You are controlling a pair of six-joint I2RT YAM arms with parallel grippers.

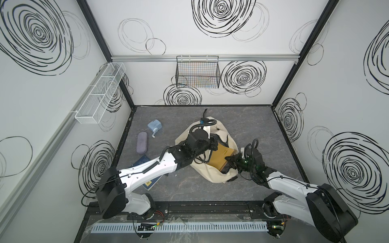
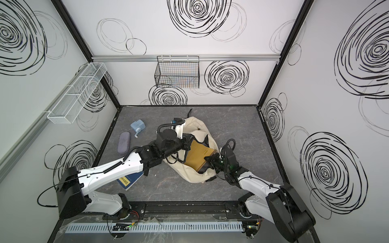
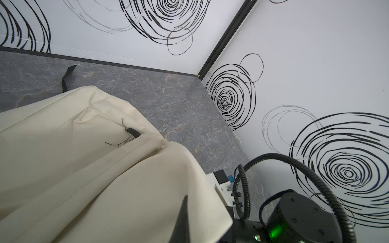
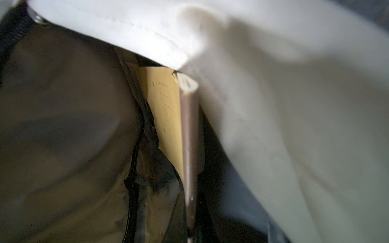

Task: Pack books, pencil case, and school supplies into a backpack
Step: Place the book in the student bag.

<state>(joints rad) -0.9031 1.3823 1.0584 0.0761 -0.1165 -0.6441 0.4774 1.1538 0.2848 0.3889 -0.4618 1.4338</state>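
The cream backpack [image 1: 202,174] [image 2: 189,174] lies open mid-table. My left gripper [image 1: 214,145] [image 2: 187,143] is shut on its upper fabric edge [image 3: 84,168], holding it raised; one black finger [image 3: 182,223] shows against the cloth. A mustard-brown book [image 1: 221,157] [image 2: 197,155] sticks partly into the opening. My right gripper [image 1: 229,158] [image 2: 209,158] is shut on its near edge; the right wrist view shows the book [image 4: 166,115] edge-on inside the bag. A navy book [image 1: 152,183] lies under my left arm. The purple pencil case [image 1: 142,142] and the light blue sharpener [image 1: 154,126] lie at the left.
A black wire basket [image 1: 197,73] hangs on the back wall and a white mesh shelf [image 1: 101,92] on the left wall. Walls close the table on three sides. A black rail [image 1: 200,208] runs along the front edge between the arm bases.
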